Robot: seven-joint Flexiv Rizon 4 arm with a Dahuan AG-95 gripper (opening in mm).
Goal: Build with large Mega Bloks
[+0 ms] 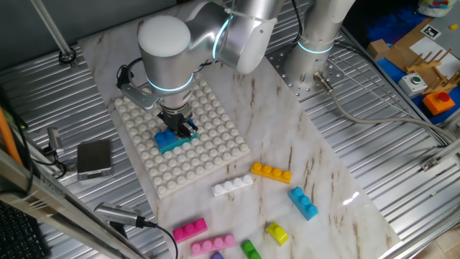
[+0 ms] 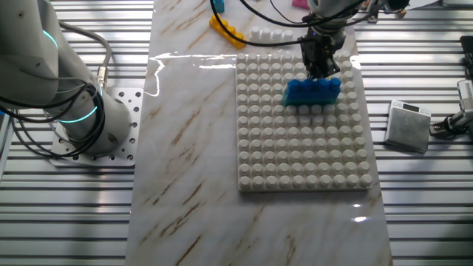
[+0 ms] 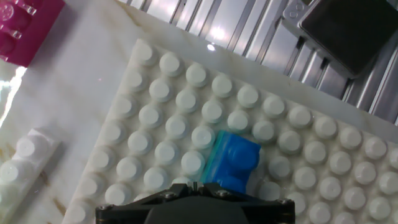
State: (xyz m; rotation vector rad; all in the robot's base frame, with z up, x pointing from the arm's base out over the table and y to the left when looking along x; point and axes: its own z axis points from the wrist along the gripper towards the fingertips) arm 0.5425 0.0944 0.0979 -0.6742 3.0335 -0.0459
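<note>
1 blue brick [image 2: 313,91] sits on a teal brick on the baseplate [image 2: 295,148], directly beneath the tool [image 2: 319,68].

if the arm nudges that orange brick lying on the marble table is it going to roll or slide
The orange studded plastic brick will probably slide rather than roll: it lies flat and long. The glossy marble tabletop likely gives little grip. It looks stiff and probably light, so a push near one end may spin it.
</note>
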